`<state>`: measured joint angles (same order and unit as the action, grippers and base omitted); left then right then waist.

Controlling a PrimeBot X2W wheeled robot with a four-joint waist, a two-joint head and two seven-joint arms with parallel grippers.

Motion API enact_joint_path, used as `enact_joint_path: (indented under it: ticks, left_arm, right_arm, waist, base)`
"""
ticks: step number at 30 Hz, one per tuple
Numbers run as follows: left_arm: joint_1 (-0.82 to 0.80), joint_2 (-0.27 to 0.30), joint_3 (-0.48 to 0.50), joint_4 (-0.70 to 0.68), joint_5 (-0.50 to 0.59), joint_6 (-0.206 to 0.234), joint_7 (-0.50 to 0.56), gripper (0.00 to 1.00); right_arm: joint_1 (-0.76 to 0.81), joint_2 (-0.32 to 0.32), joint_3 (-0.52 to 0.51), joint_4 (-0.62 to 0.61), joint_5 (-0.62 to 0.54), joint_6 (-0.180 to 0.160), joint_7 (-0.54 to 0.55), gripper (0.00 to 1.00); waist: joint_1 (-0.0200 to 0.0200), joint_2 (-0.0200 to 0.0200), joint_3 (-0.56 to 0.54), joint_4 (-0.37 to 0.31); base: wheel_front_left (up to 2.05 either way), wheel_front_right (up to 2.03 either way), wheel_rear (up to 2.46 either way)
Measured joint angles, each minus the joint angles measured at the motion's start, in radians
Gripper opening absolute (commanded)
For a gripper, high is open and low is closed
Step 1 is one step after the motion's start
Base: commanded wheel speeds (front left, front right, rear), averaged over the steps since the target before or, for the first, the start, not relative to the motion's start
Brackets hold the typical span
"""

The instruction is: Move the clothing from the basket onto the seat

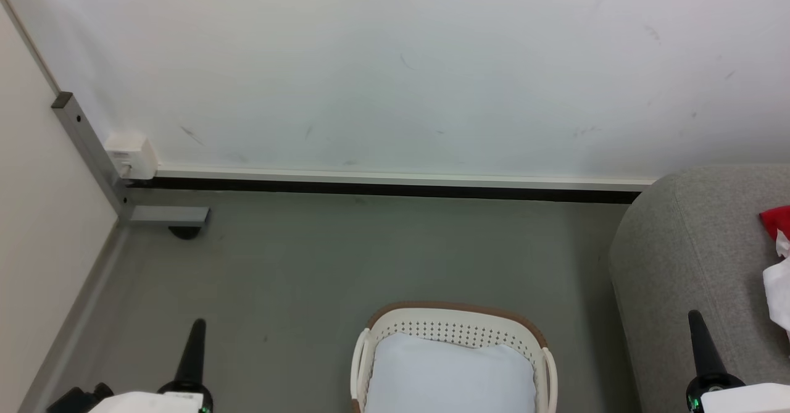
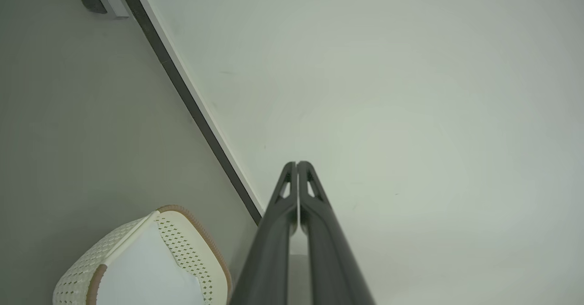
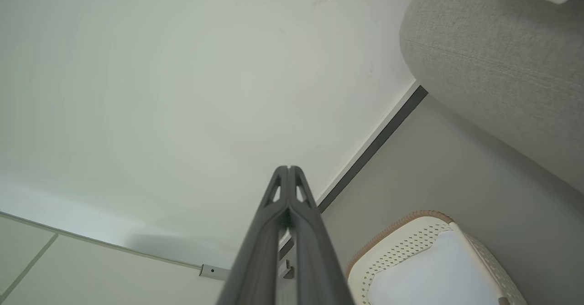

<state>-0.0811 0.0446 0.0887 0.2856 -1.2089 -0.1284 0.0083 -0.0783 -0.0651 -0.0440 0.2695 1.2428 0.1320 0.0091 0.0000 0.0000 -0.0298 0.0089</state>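
Left tool [image 1: 198, 326]: fingers pressed together, empty, forearm low, pointing up toward the wall [image 1: 395, 61]. Right tool [image 1: 695, 317]: likewise clenched and empty, seen against the seat [image 1: 679, 246]. The basket [image 1: 457, 309] stands on the floor [image 1: 308, 265] between them, holding its pale liner [image 1: 444, 376]. The clothing [image 1: 777, 277], red and white, lies on the seat.

Basket [image 1: 453, 323] on the floor [image 1: 308, 265], front and centre, liner [image 1: 447, 376] inside. Seat [image 1: 679, 246] to its right, near but apart. Clothing [image 1: 779, 271] on the seat, at the far right. Wall [image 1: 395, 61] behind both. Post [image 1: 86, 147] in the left corner, well behind the basket. Left gripper [image 1: 197, 326] left of the basket, right gripper [image 1: 694, 317] before the seat.
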Motion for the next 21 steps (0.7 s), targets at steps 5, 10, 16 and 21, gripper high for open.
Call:
enact_joint_path:
  ticks: [5,10,16,21]
  left_arm:
    - [-0.003,0.0,0.002,-0.003,-0.046,0.0,0.012,0.0]
    - [-0.004,0.0,0.004,-0.007,-0.084,0.0,0.025,0.0]
    - [-0.008,0.0,0.007,-0.012,-0.137,0.0,0.036,0.0]
    - [-0.012,0.0,0.01,-0.017,-0.181,0.0,0.046,0.0]
  right_arm:
    - [-0.001,0.001,-0.008,-0.003,0.039,0.0,0.012,0.0]
    - [-0.002,0.002,-0.017,-0.006,0.08,0.0,0.025,0.0]
    - [-0.004,0.004,-0.026,-0.009,0.129,0.0,0.036,0.0]
    - [-0.008,0.006,-0.032,-0.01,0.162,0.0,0.047,0.0]
  waist:
    - [0.0,0.0,0.003,-0.001]
    - [0.0,0.0,0.006,-0.002]
    - [0.0,0.0,0.01,-0.003]
    - [0.0,0.0,0.013,-0.004]
  base:
    - [0.0,0.0,0.0]
    - [0.0,0.0,0.0]
    - [0.0,0.0,0.0]
    - [0.0,0.0,0.0]
